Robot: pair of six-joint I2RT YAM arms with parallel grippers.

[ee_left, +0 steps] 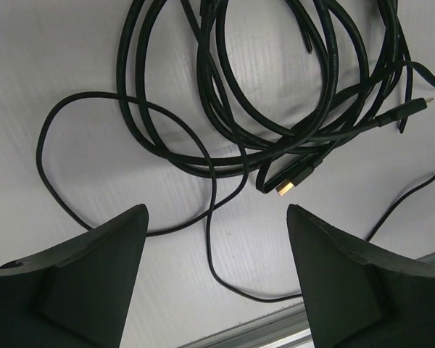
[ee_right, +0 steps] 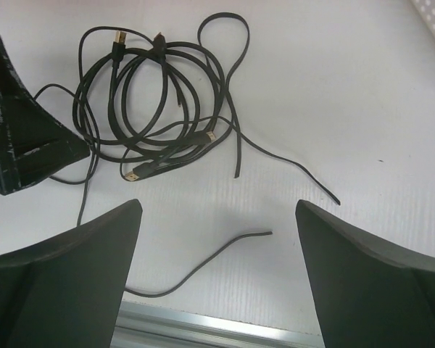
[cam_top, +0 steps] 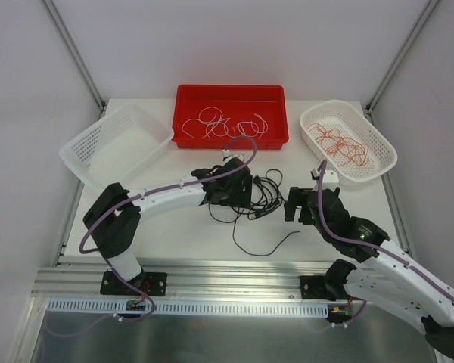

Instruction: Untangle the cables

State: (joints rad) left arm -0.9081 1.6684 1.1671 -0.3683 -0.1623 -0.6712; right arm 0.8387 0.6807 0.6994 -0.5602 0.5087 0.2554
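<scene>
A tangle of black cables (cam_top: 261, 195) lies at mid-table, between my two grippers. My left gripper (cam_top: 244, 198) hovers at its left side; in the left wrist view it is open (ee_left: 216, 210), and one thin black strand (ee_left: 209, 257) lies on the table below the gap. The coiled bundle (ee_left: 313, 133) with a gold plug (ee_left: 286, 187) lies just ahead. My right gripper (cam_top: 295, 206) stands to the right of the tangle, open (ee_right: 217, 206) and holding nothing. A loose cable end (ee_right: 207, 259) lies under it, and the coil (ee_right: 163, 51) is farther off.
A red bin (cam_top: 231, 91) at the back holds white cables (cam_top: 219, 125). A white basket (cam_top: 315, 113) at back right holds red-orange cables (cam_top: 340, 144). Another white basket (cam_top: 117, 144) sits tilted at back left. A metal rail (cam_top: 227, 272) runs along the near edge.
</scene>
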